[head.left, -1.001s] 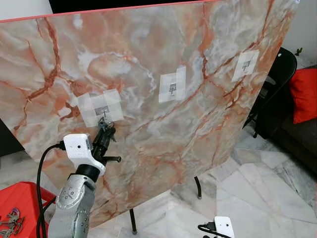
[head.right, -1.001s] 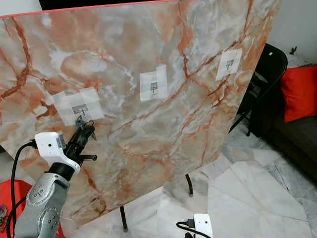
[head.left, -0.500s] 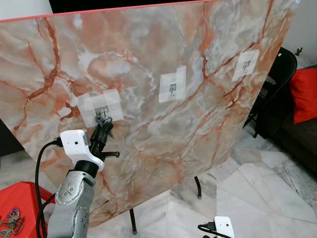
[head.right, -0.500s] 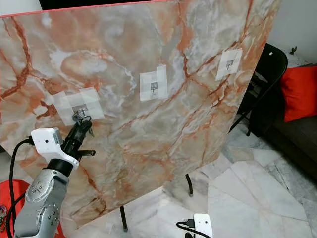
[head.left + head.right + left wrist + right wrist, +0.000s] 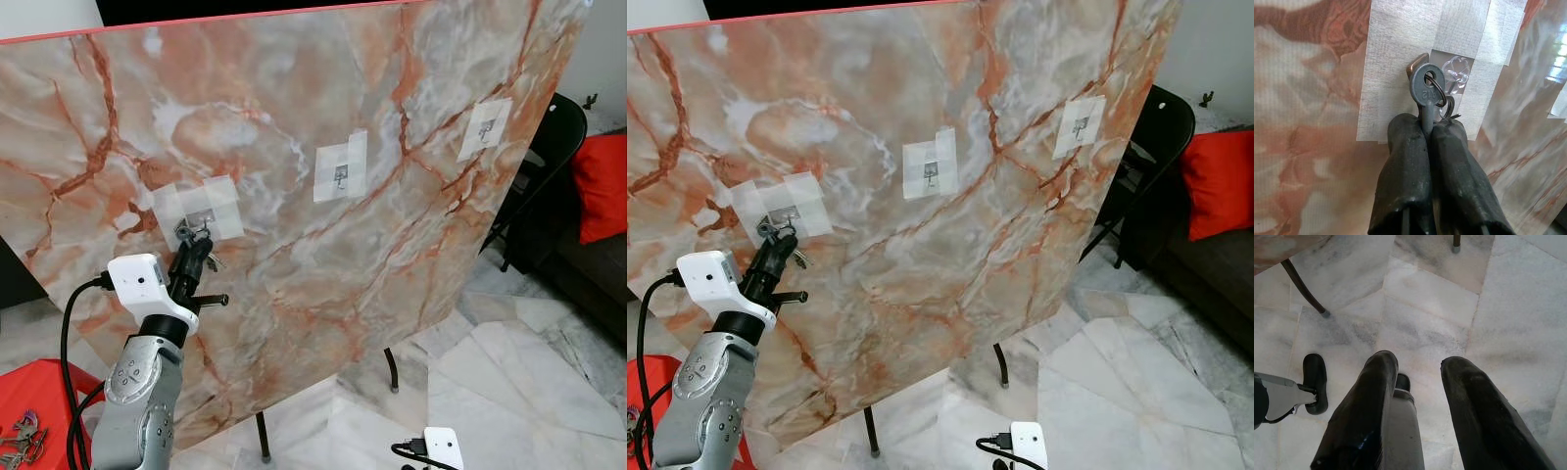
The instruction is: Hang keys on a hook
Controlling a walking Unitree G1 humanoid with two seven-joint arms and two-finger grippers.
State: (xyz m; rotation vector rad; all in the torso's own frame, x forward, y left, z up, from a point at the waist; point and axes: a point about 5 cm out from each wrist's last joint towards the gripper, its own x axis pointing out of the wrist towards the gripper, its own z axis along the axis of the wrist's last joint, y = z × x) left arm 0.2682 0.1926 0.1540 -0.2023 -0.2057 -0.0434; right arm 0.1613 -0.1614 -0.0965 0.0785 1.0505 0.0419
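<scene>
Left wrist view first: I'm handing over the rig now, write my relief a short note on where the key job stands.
Left pincer: shut on the keys, held up at the leftmost taped hook on the marble board.
Right pincer: open, idle above the floor.
Done: keys brought to the hook; key head lies against it.
Left: whether the ring is on the hook cannot be told. Seat it, release, withdraw.

The keys (image 5: 1426,95) are a small dark grey bunch on a thin wire ring, the front key stamped "A12" on its round head. That key stands upright, blade pinched in the left claw (image 5: 1429,128), head against the clear taped hook (image 5: 1453,78); the ring seems not yet on it.
</scene>
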